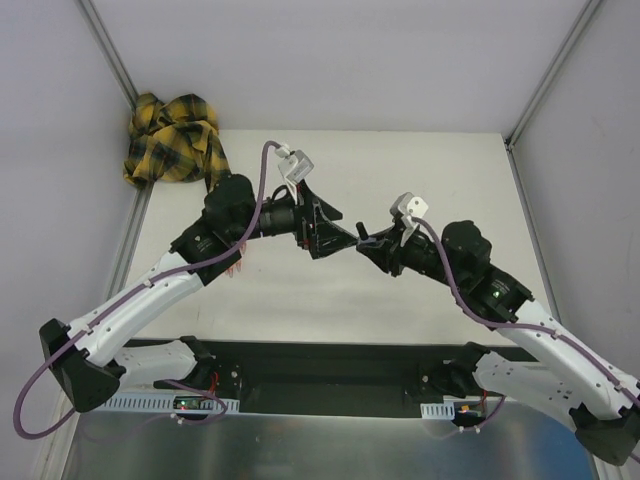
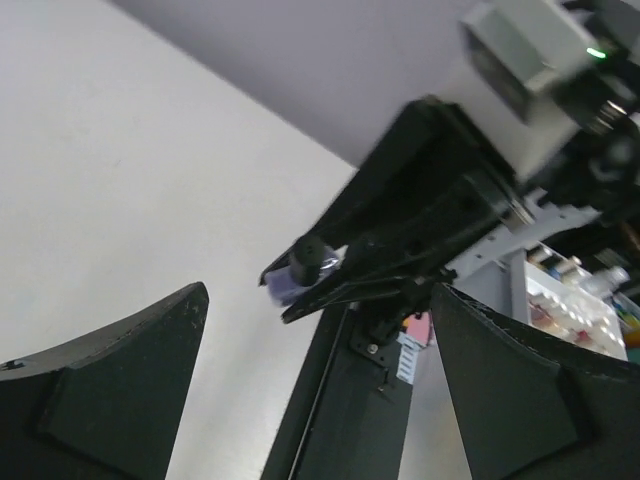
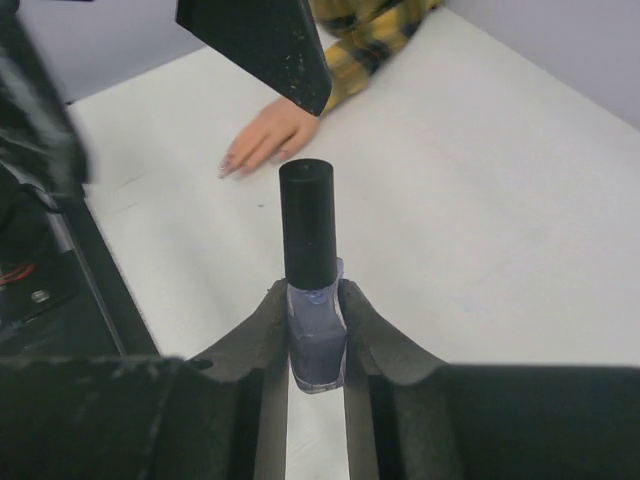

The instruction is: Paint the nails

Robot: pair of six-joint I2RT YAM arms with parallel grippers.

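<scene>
My right gripper [image 3: 316, 350] is shut on a small purple bottle [image 3: 316, 345] with a tall black cap [image 3: 308, 225] and holds it upright above the table. It also shows in the left wrist view [image 2: 296, 275]. My left gripper [image 2: 320, 400] is open wide, and its fingers [image 3: 265, 45] stand just beyond the cap without touching it. The two grippers meet tip to tip mid-table [image 1: 358, 241]. The flesh-coloured fake hand [image 3: 270, 135] lies flat beyond the bottle, its tiny purplish-pink nails [image 3: 228, 167] pointing toward the near edge. Its yellow-black plaid sleeve [image 3: 370, 35] runs to the far left corner [image 1: 170, 135].
The white table [image 1: 420, 170] is walled by grey panels with metal posts at the far corners. A black base rail [image 1: 320, 375] runs along the near edge. In the top view, the left arm [image 1: 215, 235] covers most of the fake hand.
</scene>
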